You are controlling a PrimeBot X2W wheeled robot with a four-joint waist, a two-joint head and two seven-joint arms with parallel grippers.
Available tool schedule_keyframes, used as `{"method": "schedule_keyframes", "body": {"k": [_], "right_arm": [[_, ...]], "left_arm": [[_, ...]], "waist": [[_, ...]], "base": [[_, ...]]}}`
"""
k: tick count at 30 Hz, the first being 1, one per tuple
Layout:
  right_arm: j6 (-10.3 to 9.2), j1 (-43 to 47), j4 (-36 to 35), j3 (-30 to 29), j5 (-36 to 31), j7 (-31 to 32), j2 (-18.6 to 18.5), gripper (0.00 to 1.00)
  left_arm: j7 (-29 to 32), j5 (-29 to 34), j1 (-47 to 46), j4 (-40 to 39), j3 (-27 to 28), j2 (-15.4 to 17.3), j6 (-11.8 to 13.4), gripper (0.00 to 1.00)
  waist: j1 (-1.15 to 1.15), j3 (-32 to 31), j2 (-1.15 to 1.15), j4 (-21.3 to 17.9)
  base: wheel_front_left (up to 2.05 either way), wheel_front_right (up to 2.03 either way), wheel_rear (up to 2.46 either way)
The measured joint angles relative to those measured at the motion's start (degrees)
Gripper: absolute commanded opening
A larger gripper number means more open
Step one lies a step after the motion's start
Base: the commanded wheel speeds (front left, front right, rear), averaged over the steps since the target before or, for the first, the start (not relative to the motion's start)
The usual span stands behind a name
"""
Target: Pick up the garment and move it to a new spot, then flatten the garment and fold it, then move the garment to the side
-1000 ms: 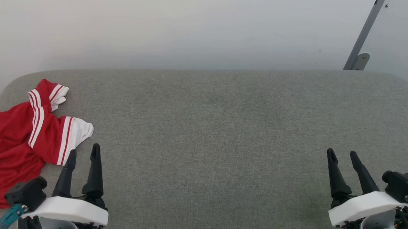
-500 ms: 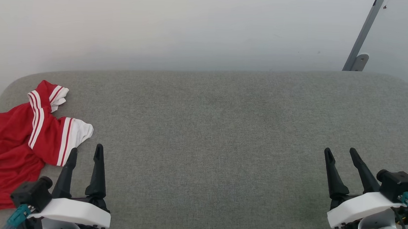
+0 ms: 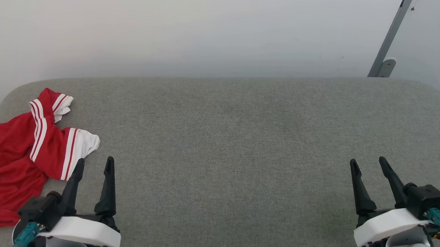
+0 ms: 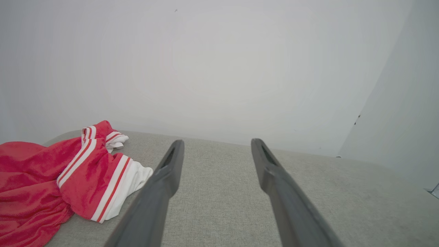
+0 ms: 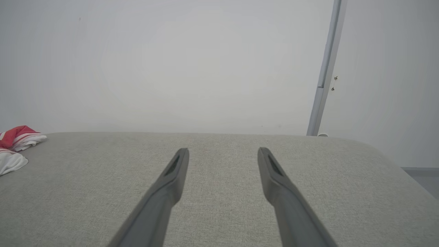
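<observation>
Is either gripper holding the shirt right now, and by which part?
Nothing is held: the left gripper and right gripper are open and empty; the shirt lies crumpled on the cushion.

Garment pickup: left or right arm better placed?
Left. The left gripper is open right beside the crumpled garment; the right gripper, also open, sits far across the grey cushion.
</observation>
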Motion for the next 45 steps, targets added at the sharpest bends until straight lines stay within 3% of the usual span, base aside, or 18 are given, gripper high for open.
{"method": "schedule_keyframes", "body": {"k": [11,28,35,45], "right_arm": [[0.00,-0.07,-0.14,-0.13,-4.61,-1.00,-0.23,1.00],[0.00,0.29,0.75,-3.26,-6.72,-1.07,1.08,1.00],[0.00,-0.08,1.34,0.16,-6.69,-1.05,1.40,1.00],[0.01,-1.74,2.31,4.60,-4.94,-1.05,1.47,1.00]], "left_arm": [[-1.12,3.64,-0.01,0.41,-0.54,0.25,-0.29,1.00],[-0.73,3.63,-0.17,3.48,-0.13,1.10,0.47,1.00],[-0.69,2.92,-0.53,4.07,2.60,1.93,2.89,1.00],[-0.52,1.51,2.00,3.19,6.21,3.44,5.61,1.00]], "waist": [[0.00,-0.30,0.00,0.24],[0.00,-0.72,0.00,1.38],[0.00,-1.39,0.00,4.64],[0.00,-2.46,0.00,12.80]], "base": [[0.00,0.00,0.00],[0.00,0.00,0.00],[0.00,0.00,0.00],[0.00,0.00,0.00]]}}
